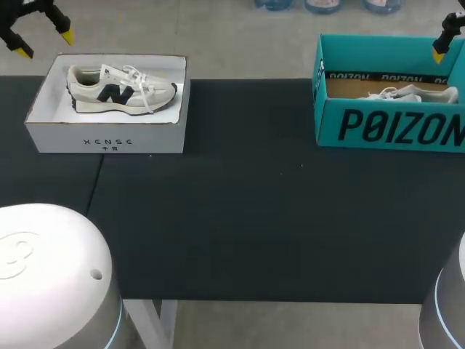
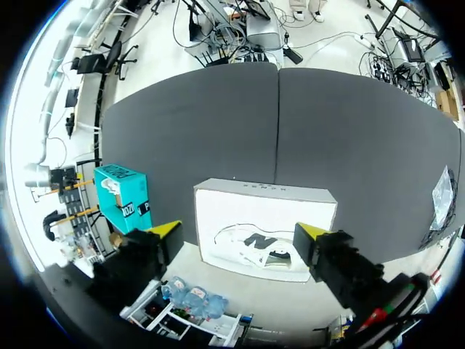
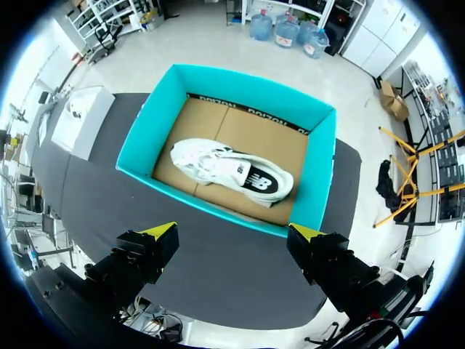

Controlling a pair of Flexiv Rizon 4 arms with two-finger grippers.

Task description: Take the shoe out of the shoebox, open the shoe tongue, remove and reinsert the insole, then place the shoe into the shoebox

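White cardboard shoebox (image 1: 109,138), at left, holds a cream-and-navy sneaker (image 1: 120,89); teal cardboard shoebox (image 1: 392,127), at right, holds a white sneaker (image 1: 415,93). Left gripper (image 2: 238,231) and right gripper (image 3: 232,233) hover one over each, fingers wide (both empty).

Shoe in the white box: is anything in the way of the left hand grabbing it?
Nothing visible is in the way. The white box has no lid on, the shoe lies uncovered inside, and the left hand hangs open up above it with only air between.

Teal shoebox (image 1: 392,127), white shoebox (image 1: 109,138), black table (image 1: 254,218)
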